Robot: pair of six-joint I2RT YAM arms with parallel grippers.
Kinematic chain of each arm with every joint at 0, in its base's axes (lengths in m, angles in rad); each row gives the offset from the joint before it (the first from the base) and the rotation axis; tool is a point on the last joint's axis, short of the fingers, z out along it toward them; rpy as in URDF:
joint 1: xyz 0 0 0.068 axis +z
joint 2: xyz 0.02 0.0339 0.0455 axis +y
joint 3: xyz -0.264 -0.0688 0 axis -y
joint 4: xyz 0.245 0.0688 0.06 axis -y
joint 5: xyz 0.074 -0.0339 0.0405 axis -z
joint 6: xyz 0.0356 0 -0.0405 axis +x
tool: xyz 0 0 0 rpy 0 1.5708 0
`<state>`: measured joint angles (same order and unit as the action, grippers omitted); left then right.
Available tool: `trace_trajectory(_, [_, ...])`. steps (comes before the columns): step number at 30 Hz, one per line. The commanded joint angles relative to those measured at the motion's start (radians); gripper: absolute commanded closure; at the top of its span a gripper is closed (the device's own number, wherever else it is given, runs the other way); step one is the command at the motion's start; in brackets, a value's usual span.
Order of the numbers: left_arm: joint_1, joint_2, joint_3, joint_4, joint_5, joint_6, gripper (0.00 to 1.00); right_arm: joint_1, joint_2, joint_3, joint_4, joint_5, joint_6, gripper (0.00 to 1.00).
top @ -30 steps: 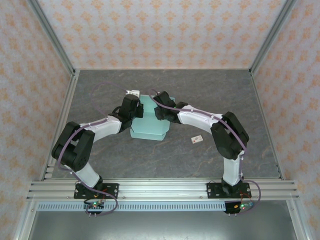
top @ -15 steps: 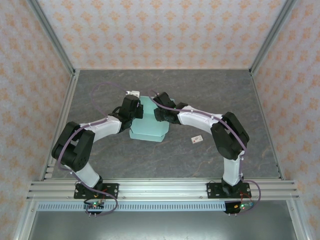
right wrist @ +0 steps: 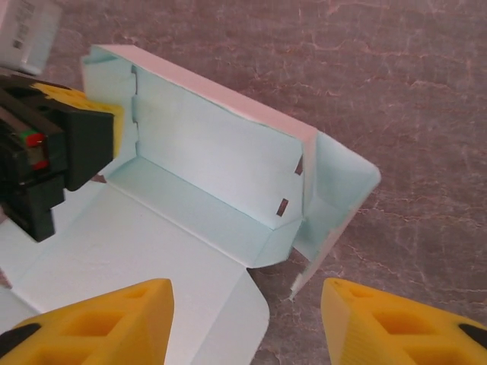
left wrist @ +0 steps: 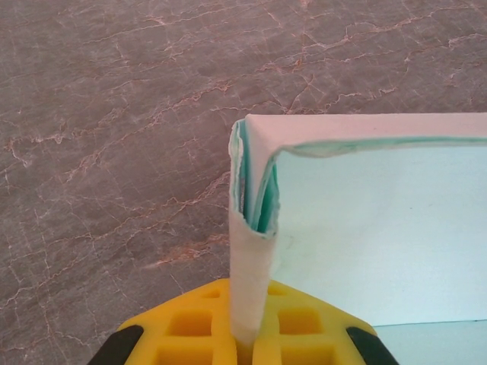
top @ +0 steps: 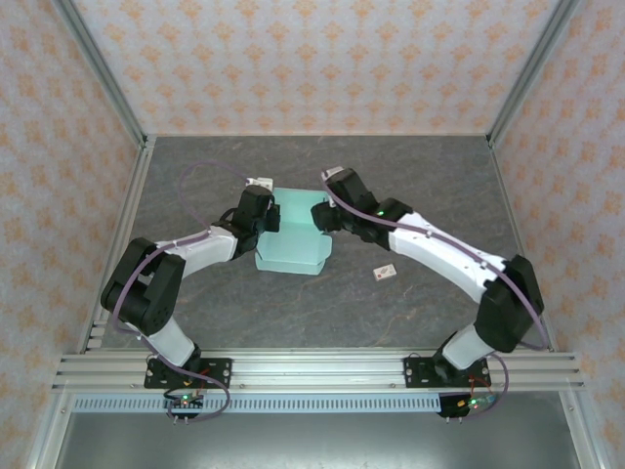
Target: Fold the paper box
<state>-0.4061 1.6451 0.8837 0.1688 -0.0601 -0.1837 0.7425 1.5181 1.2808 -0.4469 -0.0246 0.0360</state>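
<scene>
Your right gripper (right wrist: 245, 304) stands wide, holding nothing, just before the paper box (right wrist: 202, 175) in the middle of the table (top: 410, 186). Its open inside shows bare card. Your left gripper (left wrist: 245, 338) pinches the left wall; the left wrist view shows it doubled.

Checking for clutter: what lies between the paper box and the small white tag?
Bare table runs from the paper box to the white tag, seen in the top external view.

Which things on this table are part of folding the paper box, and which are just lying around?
Part of the job: paper box; left gripper, pinching its wall; right gripper, open.
Lying about: small white tag with red mark.
</scene>
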Motion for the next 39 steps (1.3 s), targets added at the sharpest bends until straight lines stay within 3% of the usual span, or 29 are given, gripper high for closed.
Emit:
trace_trajectory(1, [-0.007, -0.033, 0.034, -0.027, 0.006, -0.016, 1.0, -0.081, -0.085, -0.054, -0.022, -0.1, -0.029, 0.45])
trace_trajectory(10, [-0.003, -0.068, 0.034, -0.066, 0.034, -0.023, 1.0, -0.347, -0.102, -0.24, 0.248, -0.48, -0.024, 0.43])
trace_trajectory(20, [0.01, -0.099, 0.028, -0.088, 0.072, -0.037, 1.0, -0.436, 0.032, -0.281, 0.379, -0.85, -0.151, 0.44])
trace_trajectory(28, [0.021, -0.118, 0.041, -0.107, 0.096, -0.048, 1.0, -0.516, 0.108, -0.215, 0.326, -0.998, -0.204, 0.39])
trace_trajectory(34, [0.023, -0.15, 0.043, -0.123, 0.1, -0.047, 1.0, -0.516, 0.178, -0.145, 0.272, -1.082, -0.28, 0.32])
trace_trajectory(39, [0.023, -0.165, 0.044, -0.133, 0.101, -0.048, 1.0, -0.505, 0.223, -0.107, 0.31, -1.168, -0.3, 0.32])
